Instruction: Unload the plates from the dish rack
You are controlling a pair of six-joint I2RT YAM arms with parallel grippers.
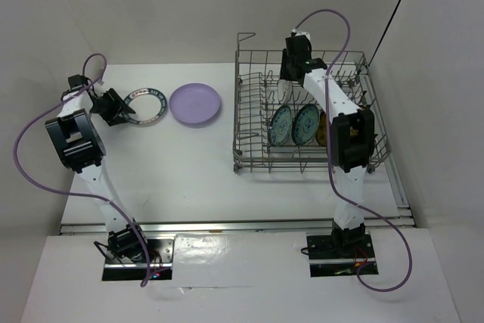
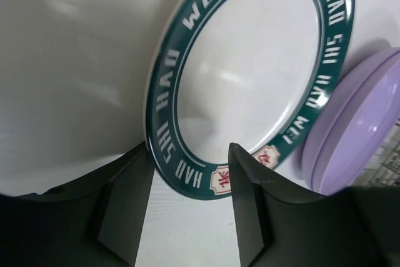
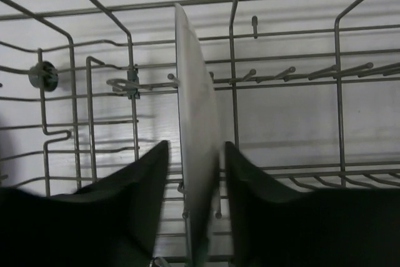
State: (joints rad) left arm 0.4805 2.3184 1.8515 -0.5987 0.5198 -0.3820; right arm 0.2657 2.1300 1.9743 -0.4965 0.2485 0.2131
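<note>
A white plate with a dark teal lettered rim (image 1: 145,105) lies flat on the table, with a lavender plate (image 1: 195,104) just to its right. My left gripper (image 1: 119,108) is open at the white plate's left edge. In the left wrist view the gripper (image 2: 190,176) has that plate's near rim (image 2: 250,73) between its fingertips, apart from both. The dish rack (image 1: 249,122) holds two teal plates (image 1: 293,125) and a mustard plate (image 1: 322,130) partly behind the arm. My right gripper (image 3: 195,145) is open astride an upright white plate (image 3: 197,92) in the rack.
The lavender plate (image 2: 356,129) overlaps the view beside the white plate. Rack tines and wire walls (image 3: 337,73) surround the right gripper. White walls close in at the left, back and right. The right arm (image 1: 344,122) reaches over the rack.
</note>
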